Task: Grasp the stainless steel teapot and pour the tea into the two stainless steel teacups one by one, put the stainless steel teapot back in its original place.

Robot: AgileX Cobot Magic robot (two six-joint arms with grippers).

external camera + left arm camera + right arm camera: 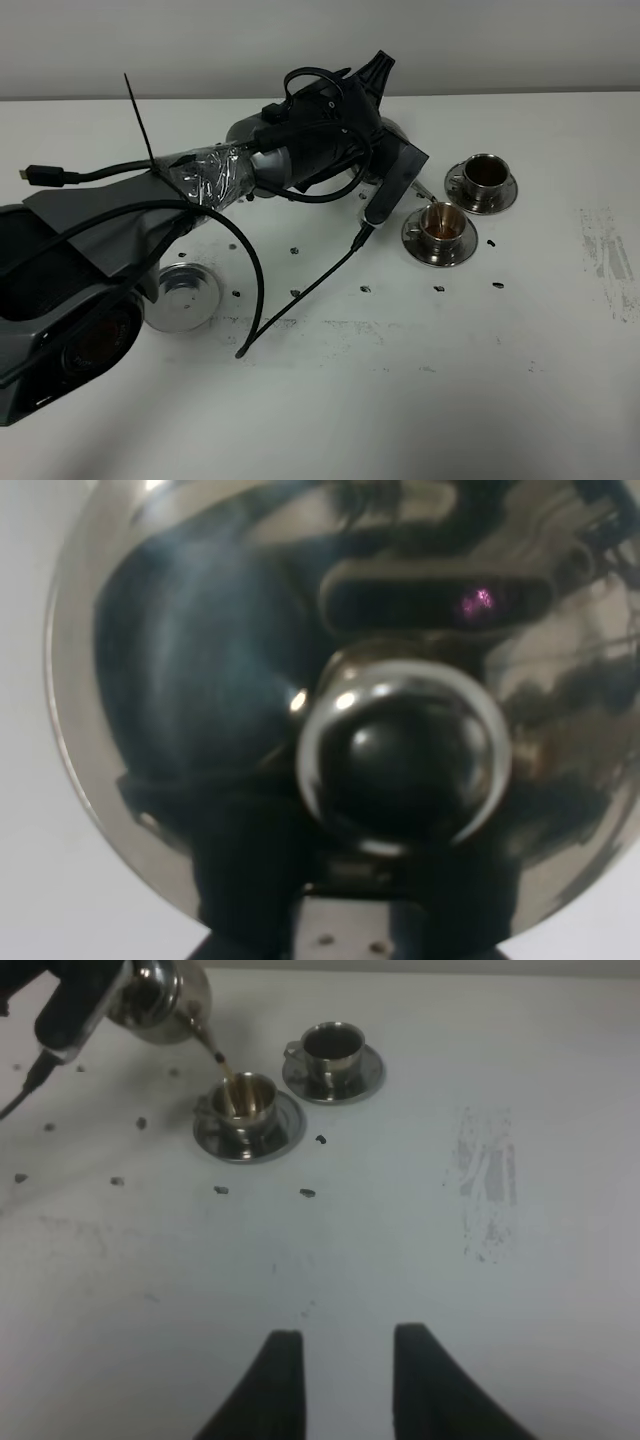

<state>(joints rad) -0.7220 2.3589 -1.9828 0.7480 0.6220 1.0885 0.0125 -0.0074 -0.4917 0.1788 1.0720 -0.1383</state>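
Note:
The stainless steel teapot (160,995) is tilted, its thin spout over the nearer teacup (240,1100). A thin stream of reddish-brown tea (222,1065) runs into that cup. The farther teacup (332,1045) holds dark tea on its saucer. From above, the nearer cup (440,228) and the farther cup (484,178) sit right of centre, and my left arm (300,150) hides most of the pot. My left gripper (345,920) is shut on the teapot at its handle, just behind the knobbed lid (400,760). My right gripper (345,1360) hovers well above bare table with its fingers apart and nothing between them.
A round steel disc (185,290) lies on the table at the left, under the left arm. A black cable (300,290) trails from the wrist across the middle. Small dark marks (438,288) dot the white table, with a scuffed patch (605,250) at the right.

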